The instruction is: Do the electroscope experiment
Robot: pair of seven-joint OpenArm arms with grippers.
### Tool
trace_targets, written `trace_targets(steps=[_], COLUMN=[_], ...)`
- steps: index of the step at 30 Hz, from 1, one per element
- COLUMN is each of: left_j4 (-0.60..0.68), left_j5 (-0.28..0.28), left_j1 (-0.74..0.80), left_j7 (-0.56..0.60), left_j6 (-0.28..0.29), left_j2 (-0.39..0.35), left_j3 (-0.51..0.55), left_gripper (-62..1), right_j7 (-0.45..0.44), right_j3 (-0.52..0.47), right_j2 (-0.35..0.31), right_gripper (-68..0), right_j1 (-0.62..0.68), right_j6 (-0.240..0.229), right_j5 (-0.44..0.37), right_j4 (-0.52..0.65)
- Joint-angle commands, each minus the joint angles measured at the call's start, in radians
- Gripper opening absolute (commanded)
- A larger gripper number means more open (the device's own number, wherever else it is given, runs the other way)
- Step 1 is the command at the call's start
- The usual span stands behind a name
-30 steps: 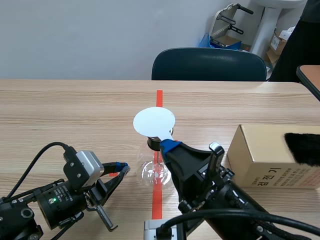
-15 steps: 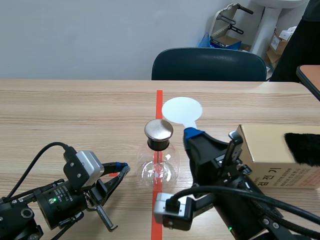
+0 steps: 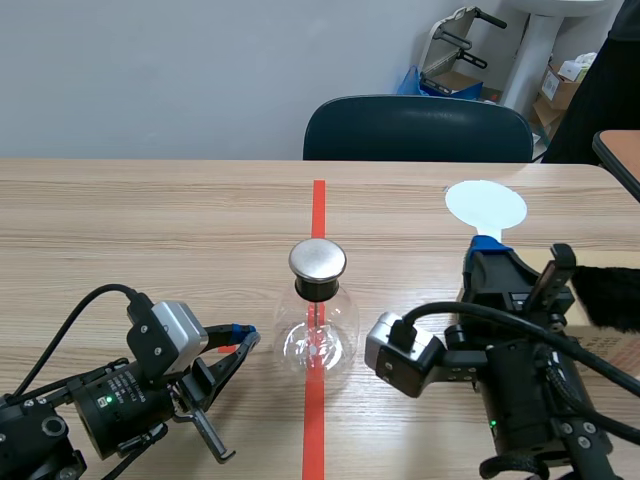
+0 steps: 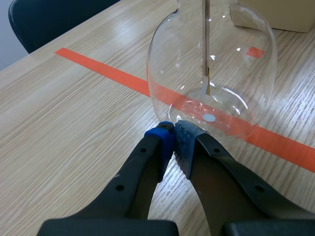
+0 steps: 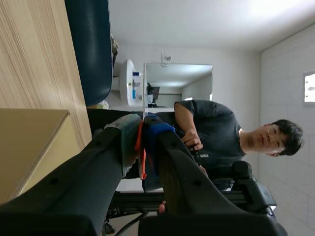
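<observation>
My right claw, clenched on the white round paddle, has left the metal-capped glass flask and moved off to the right.

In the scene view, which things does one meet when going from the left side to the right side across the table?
The left gripper → glass electroscope → white disc → black fur.

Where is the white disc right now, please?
The white disc is at the scene view's right, held in the right gripper, right of the glass electroscope.
</observation>
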State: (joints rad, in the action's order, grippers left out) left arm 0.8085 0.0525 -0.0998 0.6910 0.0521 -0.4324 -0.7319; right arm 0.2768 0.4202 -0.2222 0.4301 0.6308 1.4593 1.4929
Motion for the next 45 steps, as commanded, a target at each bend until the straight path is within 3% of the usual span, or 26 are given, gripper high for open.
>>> trace_targets(steps=[1, 6, 9, 23, 31, 37, 45], left_j4=[0.016, 0.016, 0.016, 0.016, 0.016, 0.016, 0.016], left_j5=[0.007, 0.007, 0.007, 0.007, 0.007, 0.007, 0.006], left_j1=[0.000, 0.000, 0.000, 0.000, 0.000, 0.000, 0.003], left_j7=[0.014, 0.014, 0.014, 0.014, 0.014, 0.014, 0.014], left_j6=[-0.006, -0.006, -0.006, -0.006, -0.006, -0.006, -0.006], left_j2=[0.002, 0.002, 0.002, 0.002, 0.002, 0.002, 0.002], left_j3=[0.005, 0.005, 0.005, 0.005, 0.005, 0.005, 0.005], left_gripper=[-56.9, -56.9, -56.9, -56.8, -56.9, -56.8, -56.9], right_j7=[0.013, 0.012, -0.037, -0.460, -0.644, -0.710, -0.713], right_j3=[-0.006, -0.006, -0.006, -0.006, -0.006, -0.006, -0.006], right_j2=[-0.002, -0.002, -0.002, -0.002, -0.002, -0.002, -0.002], right_gripper=[-65.6, -65.6, -65.6, -65.6, -65.6, -65.6, -65.6], right_j1=[-0.011, -0.011, -0.011, -0.011, -0.011, -0.011, -0.011], right_j6=[0.011, 0.011, 0.008, 0.008, 0.008, 0.008, 0.008], right_j5=[0.002, 0.002, 0.002, 0.002, 0.002, 0.002, 0.002], right_j4=[0.008, 0.008, 0.008, 0.008, 0.008, 0.008, 0.008])
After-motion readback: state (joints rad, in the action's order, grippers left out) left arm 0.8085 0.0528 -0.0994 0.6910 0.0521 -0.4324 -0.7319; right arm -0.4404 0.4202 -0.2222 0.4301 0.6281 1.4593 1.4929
